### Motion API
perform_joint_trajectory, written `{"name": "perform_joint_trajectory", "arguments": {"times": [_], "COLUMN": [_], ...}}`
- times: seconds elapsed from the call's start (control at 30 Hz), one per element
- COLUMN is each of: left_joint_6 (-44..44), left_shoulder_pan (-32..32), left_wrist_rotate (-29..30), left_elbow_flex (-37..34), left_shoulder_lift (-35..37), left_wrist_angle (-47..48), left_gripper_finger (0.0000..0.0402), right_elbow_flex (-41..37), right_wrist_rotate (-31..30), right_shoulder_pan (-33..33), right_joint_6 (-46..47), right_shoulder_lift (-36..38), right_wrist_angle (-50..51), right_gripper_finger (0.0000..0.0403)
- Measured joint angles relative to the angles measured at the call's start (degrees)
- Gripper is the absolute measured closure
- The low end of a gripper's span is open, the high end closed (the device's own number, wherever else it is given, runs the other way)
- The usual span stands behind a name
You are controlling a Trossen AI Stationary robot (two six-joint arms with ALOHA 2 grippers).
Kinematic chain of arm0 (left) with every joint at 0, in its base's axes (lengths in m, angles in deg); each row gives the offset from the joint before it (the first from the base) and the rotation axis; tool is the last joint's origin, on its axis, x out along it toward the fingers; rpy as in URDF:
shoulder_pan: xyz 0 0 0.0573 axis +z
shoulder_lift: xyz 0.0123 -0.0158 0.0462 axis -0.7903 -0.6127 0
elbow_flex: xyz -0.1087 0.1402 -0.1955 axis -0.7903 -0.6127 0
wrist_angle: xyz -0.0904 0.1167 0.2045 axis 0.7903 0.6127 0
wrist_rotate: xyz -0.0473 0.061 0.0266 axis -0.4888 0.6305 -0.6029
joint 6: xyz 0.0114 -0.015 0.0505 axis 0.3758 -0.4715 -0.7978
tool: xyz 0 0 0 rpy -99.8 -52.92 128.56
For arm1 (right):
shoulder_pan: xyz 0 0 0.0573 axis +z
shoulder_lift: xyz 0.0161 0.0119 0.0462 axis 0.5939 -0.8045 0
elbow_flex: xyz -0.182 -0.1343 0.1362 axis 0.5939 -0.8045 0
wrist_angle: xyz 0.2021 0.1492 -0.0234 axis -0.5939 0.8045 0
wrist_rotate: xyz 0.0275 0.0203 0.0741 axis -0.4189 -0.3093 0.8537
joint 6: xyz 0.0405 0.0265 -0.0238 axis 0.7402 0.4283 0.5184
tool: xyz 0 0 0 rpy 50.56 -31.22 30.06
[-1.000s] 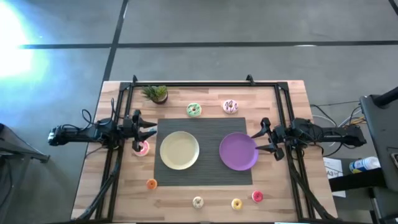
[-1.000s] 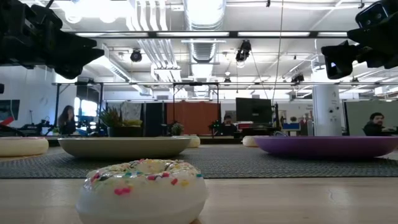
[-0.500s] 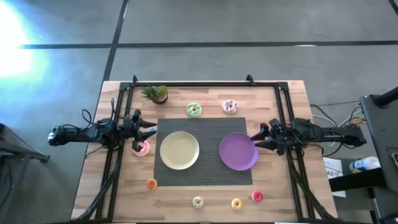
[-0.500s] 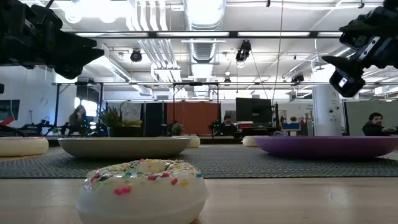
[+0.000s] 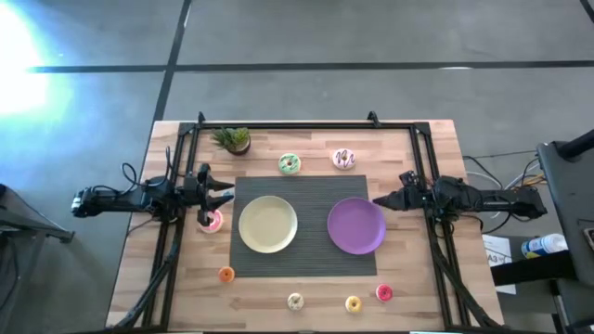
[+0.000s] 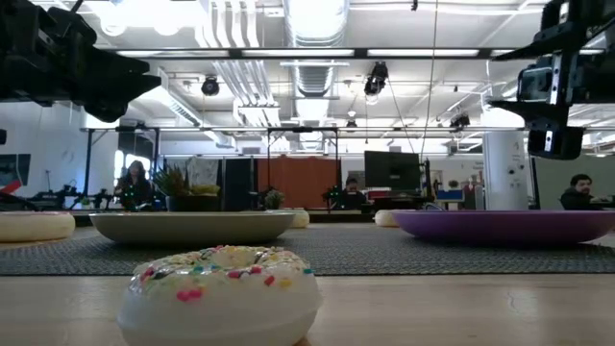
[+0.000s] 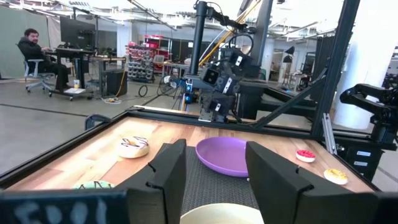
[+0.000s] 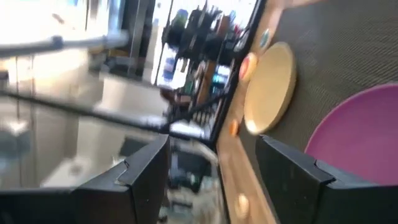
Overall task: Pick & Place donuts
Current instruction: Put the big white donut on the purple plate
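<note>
Right gripper (image 5: 379,200), seen from above, hangs at the far-right rim of the purple plate (image 5: 356,225), arm reaching in from the table's right edge. In its own wrist view the two dark fingers (image 8: 144,171) stand spread w/ a wide gap, nothing between them; view is rolled sideways, showing purple plate (image 8: 360,140) and yellow plate (image 8: 268,87). Low view has this gripper (image 6: 552,77) up high, above the purple plate (image 6: 504,225).

Left gripper (image 5: 226,195) sits at the left edge of the dark mat (image 5: 306,264), just beside the pink donut (image 5: 213,220). Its fingers (image 7: 169,177) are also apart, empty, pointing across the mat twd the purple plate (image 7: 225,155).

Yellow plate (image 5: 268,224) and purple plate lie side by side on the mat; both plates empty. Donuts all on bare wood table (image 5: 176,278): green donut (image 5: 290,164) and white-pink donut (image 5: 344,159) behind the mat; orange donut (image 5: 226,274) front-left; cream donut (image 5: 295,301), yellow donut (image 5: 353,302), red donut (image 5: 384,293) in a row along the front edge. Small potted plant (image 5: 232,139) at back-left. Low view: a white sprinkled donut (image 6: 221,293) fills the foreground. People sit at desks in the room beyond.
</note>
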Motion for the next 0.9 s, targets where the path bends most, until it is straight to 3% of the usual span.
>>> {"name": "perform_joint_trajectory", "arguments": {"times": [0.2,0.47,0.63,0.73,0.8,0.9], "left_joint_6": [0.00,0.00,-0.01,0.00,-0.02,0.00], "left_shoulder_pan": [0.00,-0.01,0.00,0.00,0.00,-0.01], "left_wrist_rotate": [0.01,0.01,0.01,0.02,0.02,0.01], "left_elbow_flex": [0.00,0.00,0.00,0.00,0.00,0.00], "left_shoulder_lift": [0.02,0.02,0.02,0.02,0.02,0.02], "left_wrist_angle": [0.00,0.00,0.00,0.00,0.00,0.01], "left_gripper_finger": [0.0262,0.0262,0.0262,0.0262,0.0262,0.0262], "right_elbow_flex": [-0.01,0.40,5.70,10.11,13.70,19.17], "right_wrist_rotate": [-13.78,-28.14,-30.89,-34.39,-32.15,-24.11], "right_shoulder_pan": [-0.09,-0.44,-1.23,-3.50,-6.41,-13.12], "right_joint_6": [0.93,6.46,7.85,-0.69,-5.23,-4.63], "right_shoulder_lift": [-3.48,-20.71,-33.86,-41.50,-45.79,-52.32], "right_wrist_angle": [0.01,-4.39,-3.71,-0.84,0.57,3.94], "right_gripper_finger": [0.0174,0.0174,0.0174,0.0174,0.0175,0.0175]}}
